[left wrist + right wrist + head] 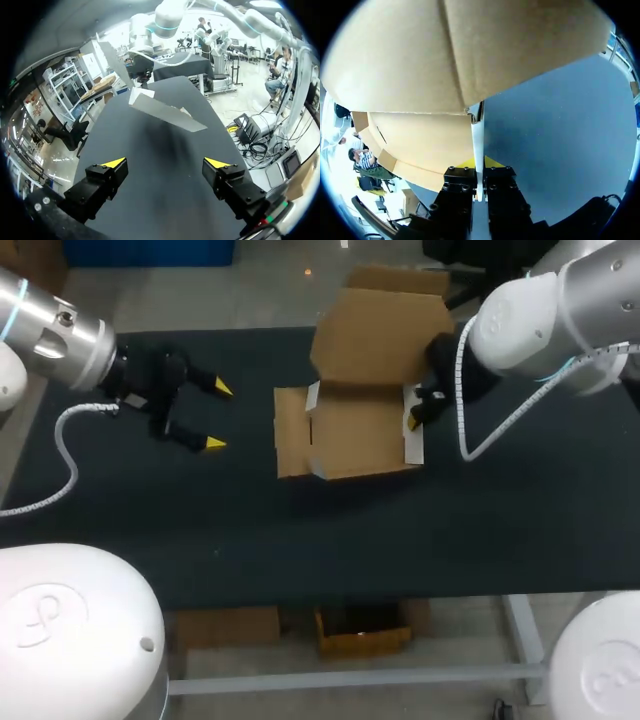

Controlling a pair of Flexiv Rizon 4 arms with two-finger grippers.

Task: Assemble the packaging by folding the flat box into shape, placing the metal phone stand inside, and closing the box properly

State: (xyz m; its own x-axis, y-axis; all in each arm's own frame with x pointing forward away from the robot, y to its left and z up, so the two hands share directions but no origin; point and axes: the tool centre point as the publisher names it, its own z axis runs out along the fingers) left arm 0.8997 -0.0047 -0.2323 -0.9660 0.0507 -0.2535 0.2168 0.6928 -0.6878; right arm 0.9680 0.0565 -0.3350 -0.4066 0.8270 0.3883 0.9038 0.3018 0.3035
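Note:
The brown cardboard box (350,430) is held up partly folded above the middle of the table by my right gripper, its lid (380,330) standing up at the back. A side flap (290,430) sticks out flat to its left. My right gripper (416,416) is at the box's right side wall. In the right wrist view, the right gripper (479,162) is shut on the thin white edge of that wall (478,130), with brown panels (470,45) close ahead. My left gripper (217,416) hangs open and empty well to the left of the box. In the left wrist view, the box (160,110) is far ahead of the left gripper (165,162). No phone stand shows.
The black table mat (300,530) is bare in front of the box and between the box and my left gripper. The table's front edge runs near the lower part of the head view.

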